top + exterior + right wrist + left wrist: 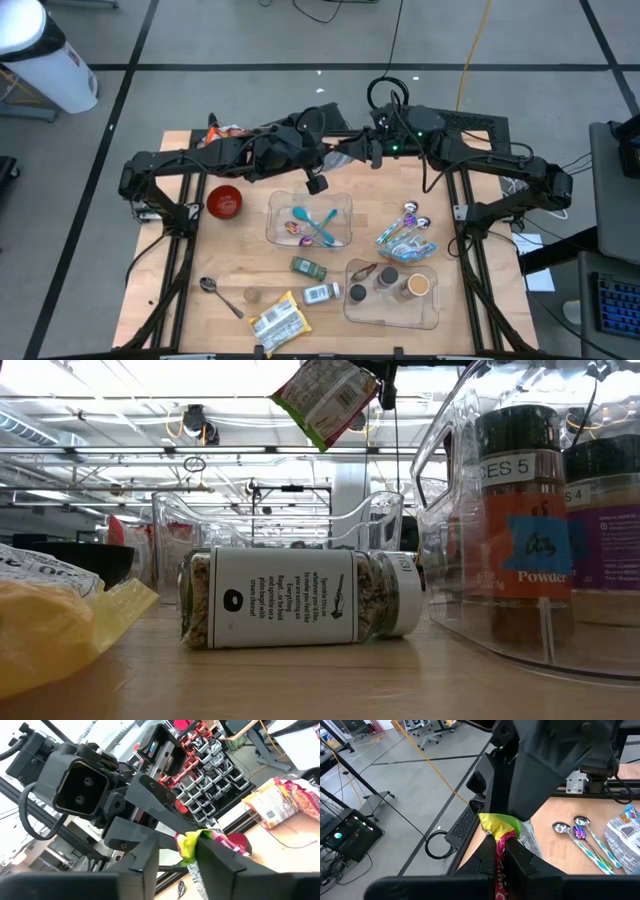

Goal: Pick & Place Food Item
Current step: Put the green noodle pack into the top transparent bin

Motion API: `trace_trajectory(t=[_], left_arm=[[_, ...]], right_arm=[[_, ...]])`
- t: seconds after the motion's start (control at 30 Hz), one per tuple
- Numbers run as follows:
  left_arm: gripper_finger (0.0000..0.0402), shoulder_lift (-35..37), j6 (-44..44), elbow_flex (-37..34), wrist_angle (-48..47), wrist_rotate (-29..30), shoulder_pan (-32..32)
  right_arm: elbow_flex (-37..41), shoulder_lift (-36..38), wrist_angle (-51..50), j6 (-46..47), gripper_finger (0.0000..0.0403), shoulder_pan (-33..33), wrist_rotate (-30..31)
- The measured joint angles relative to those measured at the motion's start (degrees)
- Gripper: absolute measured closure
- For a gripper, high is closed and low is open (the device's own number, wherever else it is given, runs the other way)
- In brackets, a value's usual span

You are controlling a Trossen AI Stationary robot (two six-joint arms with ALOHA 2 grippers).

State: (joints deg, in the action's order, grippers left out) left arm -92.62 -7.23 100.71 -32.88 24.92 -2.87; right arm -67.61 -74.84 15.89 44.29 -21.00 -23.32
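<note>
handover in mid-air: a small crinkly snack packet point(501, 829) hangs between the two grippers above the far middle of the table point(250, 270), well clear of the clear bin point(340, 205) that holds a teal spoon. left gripper point(501, 851) has its fingers pinched tight on one edge of the packet, the yellow-green crimped end bunching up just past the fingertips. right gripper point(177, 851) faces it from the other side, its fingers set partly apart on either side of the same crumpled end; i cannot tell whether their pads are touching the foil. in the low view the packet point(325, 398) dangles tilted near the top of the frame, high over a spice jar point(300, 598) lying on its side on the table

packet looks light and floppy, thin foil with little inside, so weight is no worry, but it will fold, twist and slide under a shallow pinch. the sealed crimp at the edge is the stiffest bit and likely the best place to hold, taken deep between the pads rather than at the tips. squeezing the middle would probably crush whatever is in it. if both grippers tug at once the seam could tear, so i'd judge that only one should carry it
</note>
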Motion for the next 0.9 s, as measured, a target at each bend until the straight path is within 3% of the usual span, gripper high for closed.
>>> trace_trajectory(t=[0.3,0.6,0.9], left_arm=[[0.0391,4.48,3.16,-0.09,-1.62,-2.42,-2.59],[0.0391,10.52,4.34,-0.07,-7.43,-2.41,-7.17],[0.0392,17.09,11.43,-0.04,-12.49,-2.14,-17.2]], right_arm=[[0.0,0.34,0.94,0.0,0.022,-4.38,0.57],[0.0,0.37,9.14,0.0,0.0216,-11.42,0.55],[0.0,0.39,16.55,-0.17,0.0216,-16.87,1.6]])
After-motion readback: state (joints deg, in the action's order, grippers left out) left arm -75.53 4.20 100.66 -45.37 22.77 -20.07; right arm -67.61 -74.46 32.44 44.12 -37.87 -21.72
